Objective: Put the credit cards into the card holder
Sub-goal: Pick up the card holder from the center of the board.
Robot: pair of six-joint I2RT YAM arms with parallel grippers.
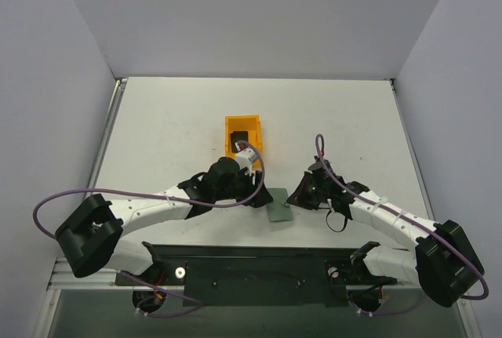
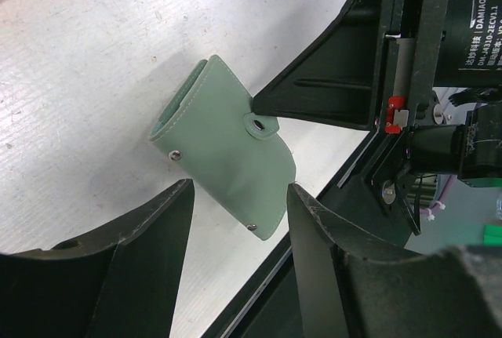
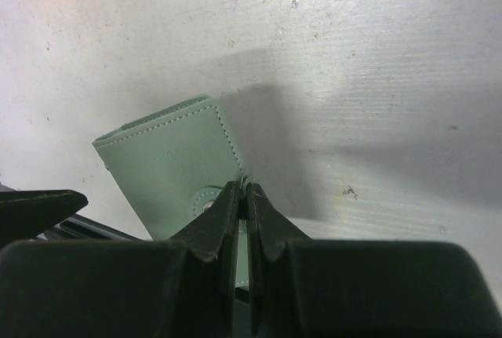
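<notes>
The flat white tabletop [image 1: 172,126] carries everything. Both white-and-black arms reach in over its near middle, the left arm [image 1: 157,206] from one side and the right arm [image 1: 384,216] from the other, so that their tips meet at one spot. Behind them stands an open orange plastic bin [image 1: 230,128] with a dark flat shape in it, which I take to be the thin black credit cards [image 1: 242,136]. The overhead view is too small to count them. Neither gripper holds a card, so the loading looks not yet begun.

The card holder [image 2: 220,158], a flat sage-green stitched wallet, lies folded shut on the table between the two grippers, just in front of the bin. The right gripper [image 3: 241,197] has its fingers pressed together on the wallet's edge, right beside the small round snap tab [image 2: 260,125] — a pinch placed, I judge, to lift the flap and unfasten it. The left gripper [image 2: 238,193] is spread wide and holds nothing. Its fingers hang open above the wallet — probably to pin the body down while the flap is drawn open.
</notes>
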